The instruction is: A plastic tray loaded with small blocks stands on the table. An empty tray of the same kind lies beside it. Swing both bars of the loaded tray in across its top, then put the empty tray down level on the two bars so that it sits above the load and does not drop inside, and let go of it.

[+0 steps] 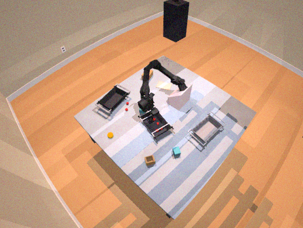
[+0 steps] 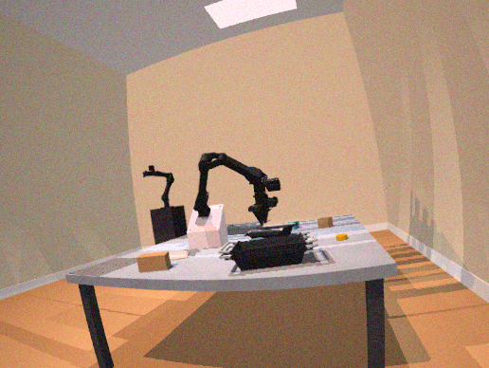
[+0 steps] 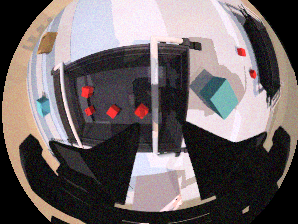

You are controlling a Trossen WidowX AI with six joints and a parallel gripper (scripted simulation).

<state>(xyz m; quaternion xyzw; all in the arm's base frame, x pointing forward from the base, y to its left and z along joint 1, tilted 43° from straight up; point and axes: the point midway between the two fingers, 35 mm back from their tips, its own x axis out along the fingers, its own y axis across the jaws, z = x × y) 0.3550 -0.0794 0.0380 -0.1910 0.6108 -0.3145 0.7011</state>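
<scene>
1. Top view: the gripper's fingertips are hard to make out, dark against the dark loaded tray (image 1: 147, 128) (image 3: 102, 131).
2. Top view: a teal block (image 1: 141, 111) (image 3: 222, 98) shows only in part beside the arm's wrist (image 1: 145, 103).
3. Exterior view: a black tray (image 2: 272, 252) in front hides much of the loaded tray; its red blocks cannot be seen.
4. Wrist view: the dark gripper (image 3: 161, 125) covers part of the loaded tray's near side.
5. Top view: small marks at the table's far corner (image 1: 166, 59) are too blurred to read.
</scene>
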